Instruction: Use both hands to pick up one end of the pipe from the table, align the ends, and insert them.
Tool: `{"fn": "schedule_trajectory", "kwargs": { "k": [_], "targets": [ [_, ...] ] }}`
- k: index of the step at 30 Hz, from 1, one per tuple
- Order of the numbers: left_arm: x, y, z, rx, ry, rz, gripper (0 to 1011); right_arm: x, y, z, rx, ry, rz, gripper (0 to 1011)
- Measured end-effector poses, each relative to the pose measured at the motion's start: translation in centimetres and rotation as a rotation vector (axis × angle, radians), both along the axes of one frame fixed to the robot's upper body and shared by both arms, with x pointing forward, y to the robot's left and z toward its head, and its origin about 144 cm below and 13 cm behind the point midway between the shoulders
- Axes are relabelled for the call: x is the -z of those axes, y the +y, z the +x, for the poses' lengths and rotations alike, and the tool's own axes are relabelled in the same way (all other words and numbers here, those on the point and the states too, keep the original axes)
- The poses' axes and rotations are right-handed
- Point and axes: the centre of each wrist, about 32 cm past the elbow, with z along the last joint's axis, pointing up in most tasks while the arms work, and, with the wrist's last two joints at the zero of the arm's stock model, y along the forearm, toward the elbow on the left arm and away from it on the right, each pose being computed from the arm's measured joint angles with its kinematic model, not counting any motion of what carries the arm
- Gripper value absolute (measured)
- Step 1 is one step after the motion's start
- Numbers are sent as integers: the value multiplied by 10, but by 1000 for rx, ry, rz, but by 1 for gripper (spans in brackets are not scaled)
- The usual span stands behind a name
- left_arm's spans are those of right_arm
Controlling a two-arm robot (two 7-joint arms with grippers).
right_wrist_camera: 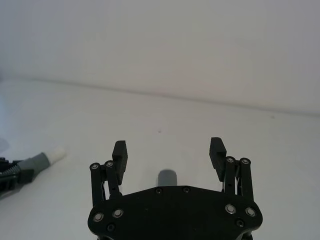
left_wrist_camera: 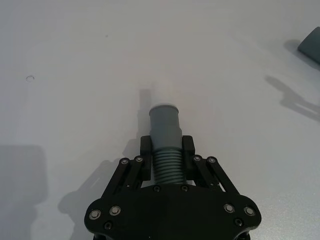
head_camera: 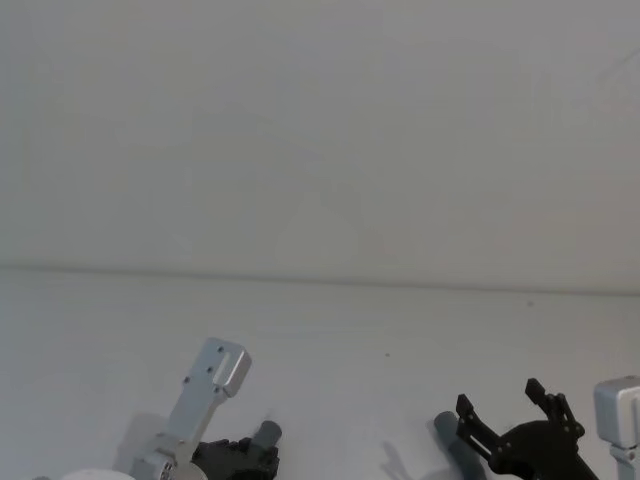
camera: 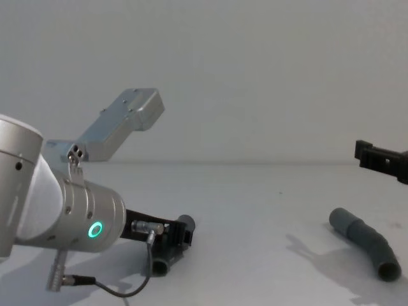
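Head view: pipe [head_camera: 446, 431] behind right claw [head_camera: 499, 396]

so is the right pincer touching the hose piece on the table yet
Apart. In the chest view the open right pincer hangs above the hose piece lying on the table, with a clear gap between them.

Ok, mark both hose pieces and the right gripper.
held hose piece [left_wrist_camera: 165, 121]: left wrist view, smooth cuff.
loose hose piece [camera: 364, 239]: chest view, mid-body.
right gripper [right_wrist_camera: 168, 147]: right wrist view, between open fingers.
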Motion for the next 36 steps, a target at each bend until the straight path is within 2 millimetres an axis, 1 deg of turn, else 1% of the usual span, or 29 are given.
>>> {"fn": "schedule_trajectory", "kwargs": {
  "k": [7, 16, 21, 29, 36],
  "targets": [
    [0, 0, 0, 0, 0, 0, 322, -4, 1, -7, 9, 57, -40, 1000],
    [0, 0, 0, 0, 0, 0, 323, -9, 3, -18, 17, 139, -133, 1000],
    [0, 0, 0, 0, 0, 0, 323, -14, 7, -24, 22, 193, -197, 1000],
    [0, 0, 0, 0, 0, 0, 323, -19, 14, -25, 36, 248, -242, 1000],
    [0, 0, 0, 0, 0, 0, 322, -27, 23, -20, 64, 305, -244, 1000]
  ]
}}
